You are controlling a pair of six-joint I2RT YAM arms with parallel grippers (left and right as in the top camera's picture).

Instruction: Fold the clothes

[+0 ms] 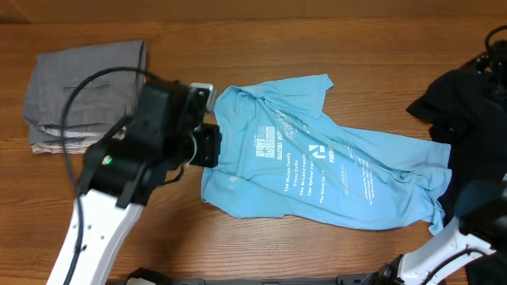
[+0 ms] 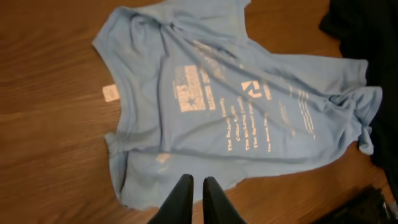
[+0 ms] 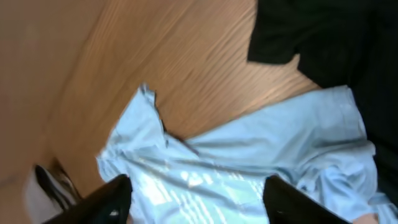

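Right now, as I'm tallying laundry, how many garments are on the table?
3: a light blue T-shirt mid-table, a black garment at the right edge, a folded grey garment at the left. A paler layer under it may be a fourth.

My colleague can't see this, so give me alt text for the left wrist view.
A rumpled light blue T-shirt with white lettering lies on a wooden table. The left gripper, closed, points at its near edge; a black garment sits at right.
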